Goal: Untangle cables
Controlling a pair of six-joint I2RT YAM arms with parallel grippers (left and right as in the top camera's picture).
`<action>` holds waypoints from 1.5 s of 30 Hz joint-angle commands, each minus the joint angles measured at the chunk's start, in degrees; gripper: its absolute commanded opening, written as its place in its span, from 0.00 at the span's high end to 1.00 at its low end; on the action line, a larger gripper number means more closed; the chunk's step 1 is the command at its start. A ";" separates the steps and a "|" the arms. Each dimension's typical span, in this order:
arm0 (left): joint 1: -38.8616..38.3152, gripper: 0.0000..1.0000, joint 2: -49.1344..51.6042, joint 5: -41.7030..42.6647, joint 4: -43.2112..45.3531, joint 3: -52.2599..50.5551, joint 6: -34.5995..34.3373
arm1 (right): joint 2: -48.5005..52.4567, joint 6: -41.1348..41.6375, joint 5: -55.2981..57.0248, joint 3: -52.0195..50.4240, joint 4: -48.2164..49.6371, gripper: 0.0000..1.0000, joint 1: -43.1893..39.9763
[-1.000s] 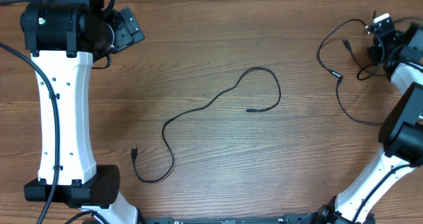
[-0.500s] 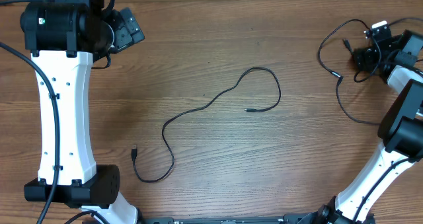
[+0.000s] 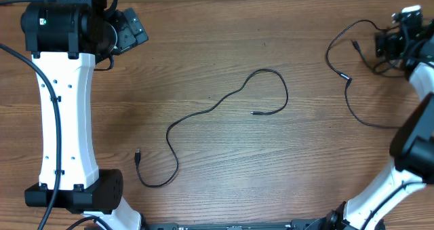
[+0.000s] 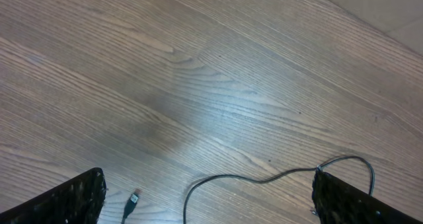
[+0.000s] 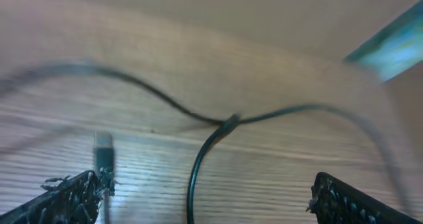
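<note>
Overhead view of a wooden table [image 3: 224, 189] with a white robot arm at each side.

At far left, the left gripper [image 4: 211, 201] hangs above bare wood near the table's top corner. Its fingers are spread wide and hold nothing.

In the middle lies one thin black cable [image 3: 217, 106], loose and alone. It runs from a small plug [image 3: 137, 154] at lower left, curls up and rightward, then ends in a rounded loop (no strand crosses another here).

At far right, the tangled cables [image 3: 344, 77] trail in open loops down from the top corner, and some strands overlap beside the arm. The right gripper [image 5: 211, 197] rises over them. Its wrist view is blurred but shows the fingers set wide apart, gripping nothing. Beyond them two strands meet at a crossing [image 5: 228, 121], with a flat connector [image 5: 102, 151] nearby.

The step in hand appears to be lifting the just-opened right gripper away from the right-hand group. The next move likely calls for carrying the open right gripper over to the middle cable.
</note>
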 commanded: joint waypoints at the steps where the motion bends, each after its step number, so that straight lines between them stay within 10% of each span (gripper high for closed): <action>1: 0.07 0.00 0.39 0.28 -0.04 0.79 -0.92 | -8.28 1.25 -2.25 1.51 -2.91 0.00 -0.20; 14: 0.04 0.00 0.39 0.28 -0.04 0.79 -0.92 | -25.18 11.65 -40.72 1.49 -16.74 0.00 0.83; 18: 0.04 0.00 0.39 0.28 -0.04 0.79 -0.92 | -25.81 21.90 -37.64 1.49 -19.93 0.00 4.11; 37: 0.04 0.00 0.39 0.28 -0.04 0.79 -0.92 | -23.41 22.45 -7.06 1.25 -46.23 0.00 36.22; 45: 0.07 0.00 0.39 0.28 -0.04 0.79 -0.92 | -16.59 -7.34 -4.83 1.20 -56.06 0.00 42.88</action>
